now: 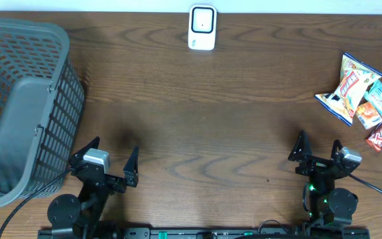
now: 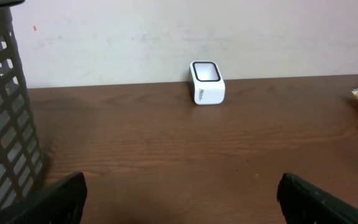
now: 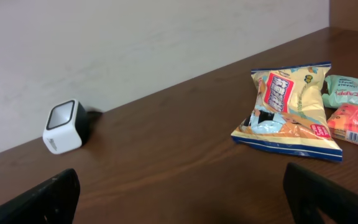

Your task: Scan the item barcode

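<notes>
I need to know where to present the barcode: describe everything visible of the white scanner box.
The scanner is a small white box with rounded corners, plastic by its look. A dark glossy window in a black frame sits on top, and faint grey lettering marks one side. It stands upright at the far middle edge of the table, near the wall, touching only the table.

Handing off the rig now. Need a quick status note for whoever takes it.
Left gripper: open, empty, beside the basket.
Right gripper: open, empty.
Scanner: far edge of the table, centre.
Snack packets: piled at the right, none held.
Done: nothing yet.
Left: pick up a packet and show its barcode to the scanner.
</notes>
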{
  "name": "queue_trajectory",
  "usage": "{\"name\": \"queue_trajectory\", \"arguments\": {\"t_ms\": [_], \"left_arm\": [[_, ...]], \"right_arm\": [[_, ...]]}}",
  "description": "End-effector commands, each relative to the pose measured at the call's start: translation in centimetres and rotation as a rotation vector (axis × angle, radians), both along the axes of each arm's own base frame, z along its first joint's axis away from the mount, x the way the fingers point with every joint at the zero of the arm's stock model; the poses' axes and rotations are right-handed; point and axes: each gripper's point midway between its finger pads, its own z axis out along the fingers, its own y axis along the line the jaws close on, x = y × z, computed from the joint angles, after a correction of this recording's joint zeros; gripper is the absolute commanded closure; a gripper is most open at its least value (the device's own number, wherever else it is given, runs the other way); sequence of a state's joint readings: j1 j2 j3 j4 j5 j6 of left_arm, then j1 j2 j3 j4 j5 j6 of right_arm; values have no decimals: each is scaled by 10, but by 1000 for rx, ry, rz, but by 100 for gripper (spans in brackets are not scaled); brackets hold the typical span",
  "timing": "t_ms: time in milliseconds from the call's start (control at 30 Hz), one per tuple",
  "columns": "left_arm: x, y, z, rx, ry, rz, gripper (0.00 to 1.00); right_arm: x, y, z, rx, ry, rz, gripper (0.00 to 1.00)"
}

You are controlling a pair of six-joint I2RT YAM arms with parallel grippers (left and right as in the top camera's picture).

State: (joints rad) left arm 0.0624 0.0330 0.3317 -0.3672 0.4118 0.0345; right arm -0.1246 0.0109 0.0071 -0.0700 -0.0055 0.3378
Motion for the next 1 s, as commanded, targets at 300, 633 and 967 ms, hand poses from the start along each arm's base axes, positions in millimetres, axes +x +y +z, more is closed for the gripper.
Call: {"name": "queue_trajectory", "arguments": {"t_ms": [300, 633, 967], "left_arm": [[-1, 0, 3, 14, -13, 0, 2], [-1, 0, 3, 14, -13, -1, 2], [11, 18, -7, 38, -32, 104, 2]], "right_arm": [[0, 2, -1, 14, -1, 10, 1], [0, 2, -1, 14, -1, 10, 1], [0, 2, -1, 14, -1, 10, 1]]}}
